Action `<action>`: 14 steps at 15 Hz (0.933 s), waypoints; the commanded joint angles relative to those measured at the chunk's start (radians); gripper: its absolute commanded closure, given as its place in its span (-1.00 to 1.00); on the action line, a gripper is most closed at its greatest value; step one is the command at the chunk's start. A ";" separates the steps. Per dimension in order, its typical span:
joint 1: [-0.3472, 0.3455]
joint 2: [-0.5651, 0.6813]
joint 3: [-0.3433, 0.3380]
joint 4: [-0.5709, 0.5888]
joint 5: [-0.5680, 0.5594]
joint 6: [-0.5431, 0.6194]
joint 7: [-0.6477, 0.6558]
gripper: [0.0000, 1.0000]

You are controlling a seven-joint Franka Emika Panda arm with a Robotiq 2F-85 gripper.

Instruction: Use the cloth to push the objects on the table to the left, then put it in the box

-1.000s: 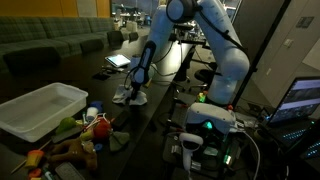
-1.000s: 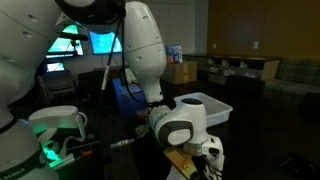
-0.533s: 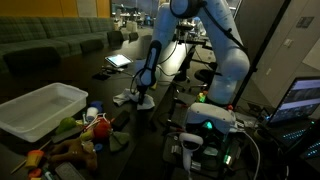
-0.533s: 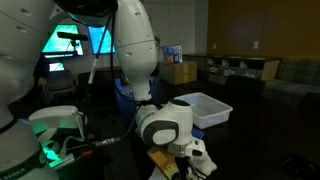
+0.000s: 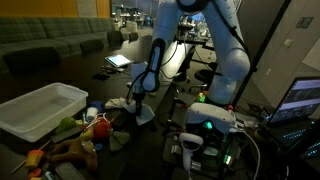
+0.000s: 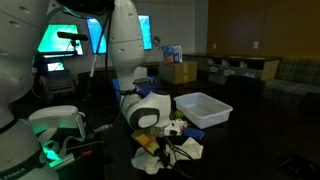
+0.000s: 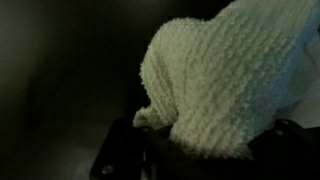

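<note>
Gripping white knit cloth (image 7: pixel 220 80) with hand (image 5: pixel 139 104) clamped shut on it, low over counter (image 5: pixel 135 146). Press fabric flat, sweep steadily toward toy cluster (image 5: pixel 88 128) at 8 o'clock; white bin (image 5: pixel 40 108) at 9 o'clock.

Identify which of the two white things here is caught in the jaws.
The cloth, the small soft knitted rag pinched in the shut jaws. The other white thing, the bin, is a large rigid tray standing apart, untouched.
</note>
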 commanded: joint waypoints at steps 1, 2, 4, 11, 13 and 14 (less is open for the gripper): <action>0.001 -0.013 0.084 -0.005 0.017 0.025 -0.012 1.00; -0.006 -0.010 0.113 -0.002 0.021 0.022 -0.018 0.99; -0.006 -0.003 0.159 0.005 0.027 0.014 -0.022 0.99; 0.080 0.042 0.220 0.046 0.058 0.040 0.042 1.00; 0.166 0.047 0.170 0.070 0.059 0.077 0.100 0.99; 0.221 0.052 0.133 0.087 0.057 0.103 0.135 1.00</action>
